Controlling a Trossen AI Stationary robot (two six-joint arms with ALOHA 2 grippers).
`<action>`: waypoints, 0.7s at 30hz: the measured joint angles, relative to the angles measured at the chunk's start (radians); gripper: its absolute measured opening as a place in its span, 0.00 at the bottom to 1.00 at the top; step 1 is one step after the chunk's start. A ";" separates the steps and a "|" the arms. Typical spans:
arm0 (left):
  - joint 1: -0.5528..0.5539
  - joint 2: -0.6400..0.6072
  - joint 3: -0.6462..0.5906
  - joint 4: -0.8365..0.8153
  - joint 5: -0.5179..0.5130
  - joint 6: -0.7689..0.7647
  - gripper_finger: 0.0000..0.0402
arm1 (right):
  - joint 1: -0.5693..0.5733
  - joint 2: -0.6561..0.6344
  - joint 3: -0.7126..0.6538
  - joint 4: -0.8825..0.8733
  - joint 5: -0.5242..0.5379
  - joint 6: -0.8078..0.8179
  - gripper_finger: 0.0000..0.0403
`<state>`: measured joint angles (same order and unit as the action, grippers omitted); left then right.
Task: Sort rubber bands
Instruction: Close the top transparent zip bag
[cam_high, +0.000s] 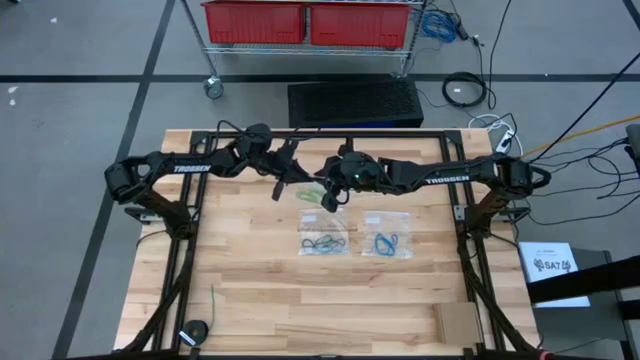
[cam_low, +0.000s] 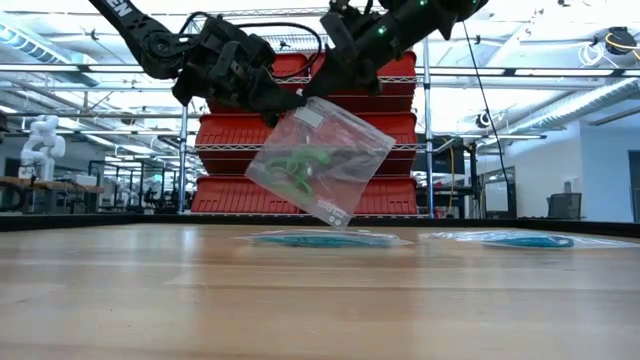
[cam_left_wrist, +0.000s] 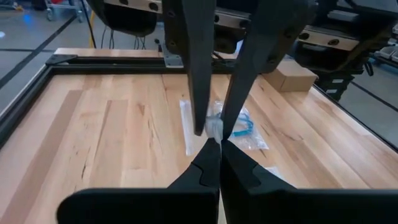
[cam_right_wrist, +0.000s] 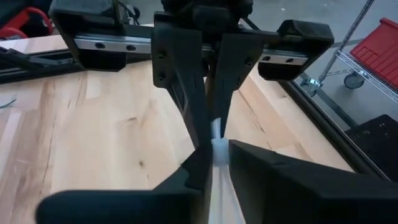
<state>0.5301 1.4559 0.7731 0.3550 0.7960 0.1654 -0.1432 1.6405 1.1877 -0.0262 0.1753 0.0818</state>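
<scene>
A clear zip bag (cam_low: 320, 160) with light green rubber bands (cam_low: 300, 165) inside hangs in the air between my two grippers above the far middle of the table; it also shows in the high view (cam_high: 314, 195). My left gripper (cam_left_wrist: 219, 148) and my right gripper (cam_right_wrist: 214, 154) are both shut on its upper part and face each other. In the high view the left gripper (cam_high: 288, 172) is left of the bag and the right gripper (cam_high: 338, 185) right of it. Two more clear bags lie flat on the table: one with dark teal-blue bands (cam_high: 324, 241), one with bright blue bands (cam_high: 387, 242). My left gripper pinches the clear plastic at the bag's upper edge (cam_left_wrist: 215, 129) between its two fingers, right beside the other gripper's fingertips. It comes from the table's left side. The bag hangs below, tilted, clear of the table. My right gripper pinches the same upper edge of the bag (cam_right_wrist: 216, 134) between its two fingers, close against the left gripper's fingertips. It comes from the table's right side. The bag hangs below it with one corner (cam_low: 335, 222) lowest, above the table.
A black round object (cam_high: 195, 332) sits near the table's front left corner and a cardboard piece (cam_high: 458, 322) at the front right. The black frame rails (cam_high: 190, 250) run along the table's left, right and far sides. Red bins (cam_high: 305, 22) stand on a rack beyond.
</scene>
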 joint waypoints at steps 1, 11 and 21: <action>0.000 0.000 0.000 0.000 0.000 0.000 0.00 | 0.000 0.000 0.000 -0.001 -0.001 0.000 0.08; 0.003 -0.071 -0.002 -0.029 -0.010 -0.002 0.00 | 0.002 -0.005 0.005 -0.033 0.001 -0.008 0.02; 0.036 -0.161 -0.002 -0.057 -0.006 -0.001 0.00 | 0.013 0.000 0.000 -0.135 0.016 0.005 0.01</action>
<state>0.5663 1.2949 0.7715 0.2981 0.7902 0.1642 -0.1299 1.6402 1.1881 -0.1611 0.1909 0.0869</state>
